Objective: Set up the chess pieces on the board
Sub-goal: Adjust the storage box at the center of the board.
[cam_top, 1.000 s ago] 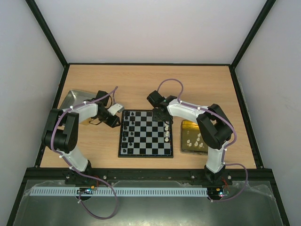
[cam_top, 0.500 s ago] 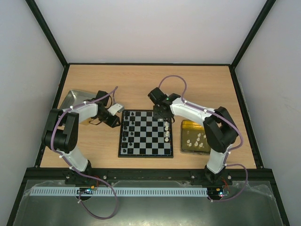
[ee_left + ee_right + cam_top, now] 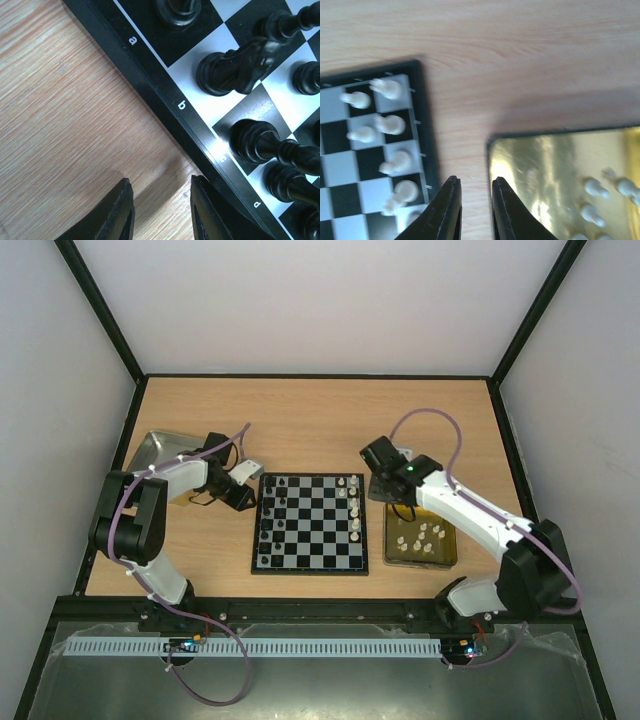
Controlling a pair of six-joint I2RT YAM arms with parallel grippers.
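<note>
The board [image 3: 310, 540] lies mid-table, with black chess pieces [image 3: 270, 515] along its left side and white chess pieces [image 3: 355, 512] along its right side. More white pieces [image 3: 425, 537] lie in the gold tray [image 3: 400, 558]. My left gripper [image 3: 243, 500] is open and empty over bare wood just off the board's left rim [image 3: 180, 105], near black pieces [image 3: 235, 70]. My right gripper [image 3: 379, 497] is narrowly open and empty over the wood strip between the board [image 3: 427, 165] and the gold tray [image 3: 545, 165]. White pieces [image 3: 390, 125] stand to its left.
A plain silver tray [image 3: 150, 452] sits at the far left behind the left arm. Black frame rails edge the table. White pieces [image 3: 595, 190] lie in the gold tray's near part in the right wrist view.
My right gripper has moved right, off the board's far right corner, to the gap beside the gold tray. White pieces now show at that corner. The left arm has not moved.
</note>
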